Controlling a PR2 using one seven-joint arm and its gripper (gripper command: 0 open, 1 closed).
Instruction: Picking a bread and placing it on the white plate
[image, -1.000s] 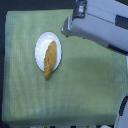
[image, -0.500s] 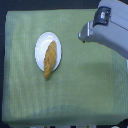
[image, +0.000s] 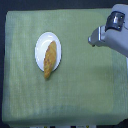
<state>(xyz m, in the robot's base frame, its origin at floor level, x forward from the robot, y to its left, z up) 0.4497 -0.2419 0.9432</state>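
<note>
The bread, a long golden-orange pastry, lies across the white plate with its lower tip hanging over the plate's near rim. The plate sits left of centre on the green cloth. My gripper is well off to the exterior view's right of the plate, at the upper right, apart from both. Nothing is between its fingers. The frame is too blurred to tell whether the fingers stand open or shut.
A green cloth covers the table under everything. The grey arm reaches in from the upper right corner. A dark background runs along the top edge.
The gripper and arm have drawn back toward the exterior view's right, away from the plate. Bread and plate have stayed where they were.
</note>
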